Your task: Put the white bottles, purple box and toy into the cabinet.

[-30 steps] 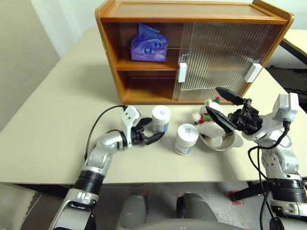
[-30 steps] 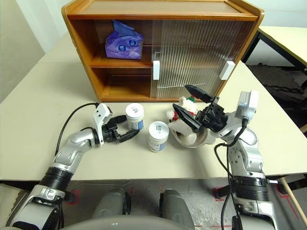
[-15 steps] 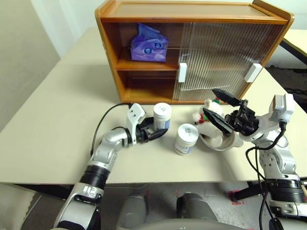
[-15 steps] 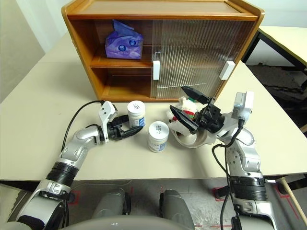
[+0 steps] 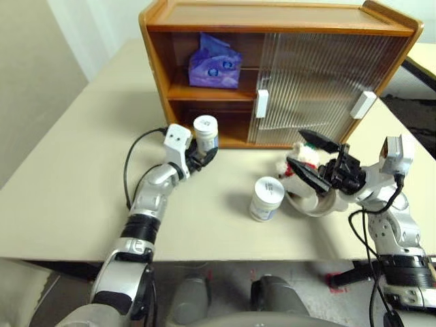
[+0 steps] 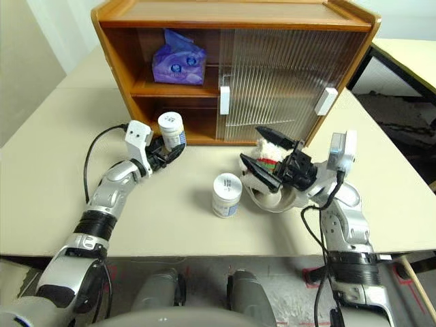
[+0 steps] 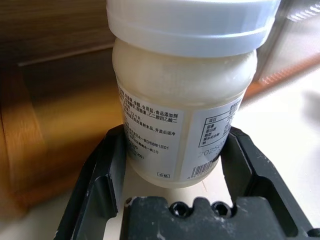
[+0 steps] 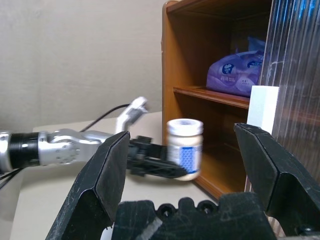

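Standing on table (image 5: 61, 177): cabinet (image 5: 279, 17), the largest thing here, wooden, two shelves, left half open, ribbed sliding doors covering the right half, white handles (image 5: 261, 104) on the doors.
Table: pale top carrying the cabinet at its far side and the loose things in front of it.
Purple box (image 5: 215, 65): on the upper shelf of the cabinet's open left half, tissue sticking up from its top.
Left gripper (image 6: 169, 149): fingers (image 7: 102, 172) pinching one white bottle by its lower body, one finger on each side, just in front of the cabinet's open lower shelf.
Held white bottle (image 5: 206, 132): upright, lifted off the table, level with the lower shelf opening.
Right gripper (image 5: 308, 155): fingers spread wide and holding nothing, hovering above the bowl and toy.
Steel bowl (image 5: 315, 203): on the table in front of the closed doors, under the right gripper.
Second white bottle (image 5: 264, 198): upright on the table, just beside the bowl, well apart from the held one.
Toy (image 5: 298, 158): white plush with red and green, lying at the bowl's far edge, partly hidden by the right gripper.
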`<state>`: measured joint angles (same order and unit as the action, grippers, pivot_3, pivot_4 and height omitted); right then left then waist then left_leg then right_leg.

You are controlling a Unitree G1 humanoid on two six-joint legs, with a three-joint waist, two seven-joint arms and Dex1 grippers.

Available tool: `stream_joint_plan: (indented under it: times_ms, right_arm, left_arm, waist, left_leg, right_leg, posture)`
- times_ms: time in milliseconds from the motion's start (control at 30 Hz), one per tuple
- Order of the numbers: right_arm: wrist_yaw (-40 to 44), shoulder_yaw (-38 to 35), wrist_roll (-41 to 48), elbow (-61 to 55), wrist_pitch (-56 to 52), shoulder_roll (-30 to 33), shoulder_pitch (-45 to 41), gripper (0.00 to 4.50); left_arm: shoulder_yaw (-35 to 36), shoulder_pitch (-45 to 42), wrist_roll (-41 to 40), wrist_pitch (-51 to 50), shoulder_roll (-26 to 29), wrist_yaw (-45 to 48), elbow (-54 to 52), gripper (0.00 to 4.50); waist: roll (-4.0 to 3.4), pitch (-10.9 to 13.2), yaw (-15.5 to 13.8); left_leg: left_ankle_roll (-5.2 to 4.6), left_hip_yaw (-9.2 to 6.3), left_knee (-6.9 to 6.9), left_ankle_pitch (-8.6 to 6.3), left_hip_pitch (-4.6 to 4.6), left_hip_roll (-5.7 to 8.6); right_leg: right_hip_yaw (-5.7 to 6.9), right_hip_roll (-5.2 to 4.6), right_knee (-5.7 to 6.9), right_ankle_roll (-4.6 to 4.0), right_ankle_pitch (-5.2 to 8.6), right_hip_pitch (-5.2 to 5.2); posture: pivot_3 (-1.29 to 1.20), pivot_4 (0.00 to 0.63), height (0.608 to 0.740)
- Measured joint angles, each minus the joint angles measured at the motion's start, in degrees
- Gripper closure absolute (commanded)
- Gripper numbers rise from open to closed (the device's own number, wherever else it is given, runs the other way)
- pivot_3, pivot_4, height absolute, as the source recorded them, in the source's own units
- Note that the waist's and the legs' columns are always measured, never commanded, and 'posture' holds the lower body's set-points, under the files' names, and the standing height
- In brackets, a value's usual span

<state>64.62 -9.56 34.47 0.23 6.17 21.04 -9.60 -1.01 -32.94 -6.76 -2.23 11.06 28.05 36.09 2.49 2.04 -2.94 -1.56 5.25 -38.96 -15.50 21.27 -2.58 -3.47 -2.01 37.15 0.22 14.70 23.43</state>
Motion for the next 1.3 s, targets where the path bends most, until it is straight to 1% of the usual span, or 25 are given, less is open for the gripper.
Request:
stream_joint_plan:
  times_ms: [233,533,867,933,1000,1167,1300]
  right_arm:
    - [-0.42,-0.02,-0.05,-0.39,0.01,0.06,0.81,0.0]
    - [-1.8,-0.02,-0.08,-1.68,0.03,0.05,2.13,0.0]
    - [-2.09,-0.04,-0.05,-2.84,0.01,0.77,2.75,0.0]
    - [-2.1,-0.04,-0.04,-3.16,0.01,0.78,2.98,0.0]
    - [-2.12,-0.01,0.0,-3.22,-0.04,0.78,3.38,0.0]
    - [-2.09,0.48,0.1,-3.3,-0.25,0.62,3.51,0.0]
    - [-2.01,1.16,0.14,-3.3,-0.73,0.57,3.29,0.0]
  left_arm:
    - [-0.06,-9.64,2.47,4.95,-1.44,-2.73,14.16,1.42]
    - [2.08,-16.26,3.25,8.45,-1.62,-8.35,27.38,1.42]
    - [3.23,-20.23,3.64,9.52,-3.02,-10.62,34.13,1.42]
    - [3.53,-20.31,3.55,9.52,-3.39,-10.3,34.28,0.66]
    - [4.41,-20.31,3.32,9.54,-3.67,-9.82,34.25,0.05]
    - [4.9,-19.99,3.24,9.9,-3.88,-9.08,33.76,0.05]
    - [5.04,-18.03,3.22,10.01,-3.62,-8.62,31.67,0.05]
  waist:
    - [0.01,0.01,0.85]
    - [0.04,0.02,2.12]
    - [0.06,0.04,2.18]
    - [0.06,0.04,2.2]
    - [0.06,0.03,2.23]
    - [0.06,0.03,2.24]
    - [0.06,0.03,2.22]
  left_leg:
    - [0.03,-0.01,0.01,-0.02,0.04,0.1]
    - [0.04,-0.02,0.01,-0.03,0.04,0.14]
    - [0.04,0.0,0.01,-0.03,0.05,0.21]
    - [0.04,0.0,0.01,-0.03,0.05,0.21]
    - [0.04,0.0,0.01,-0.03,0.04,0.21]
    - [0.04,0.0,0.0,-0.03,0.0,0.22]
    - [0.04,-0.01,0.0,-0.02,-0.02,0.22]
  right_leg:
    - [0.02,0.13,-0.03,-0.02,-0.01,0.03]
    - [0.01,0.11,-0.02,0.01,-0.01,0.03]
    - [0.02,0.11,-0.03,0.01,-0.01,0.03]
    - [0.03,0.11,-0.02,0.01,-0.01,0.03]
    - [0.02,0.11,-0.02,0.01,-0.01,0.03]
    - [0.01,0.11,0.07,0.01,-0.01,0.03]
    - [0.0,0.11,0.12,0.01,-0.01,0.03]
  posture:
    - [0.04,0.0,0.74]
    - [0.03,0.0,0.74]
    - [0.02,0.0,0.74]
    - [0.02,0.0,0.74]
    - [0.03,0.0,0.74]
    - [0.05,0.0,0.74]
    - [0.06,0.0,0.74]
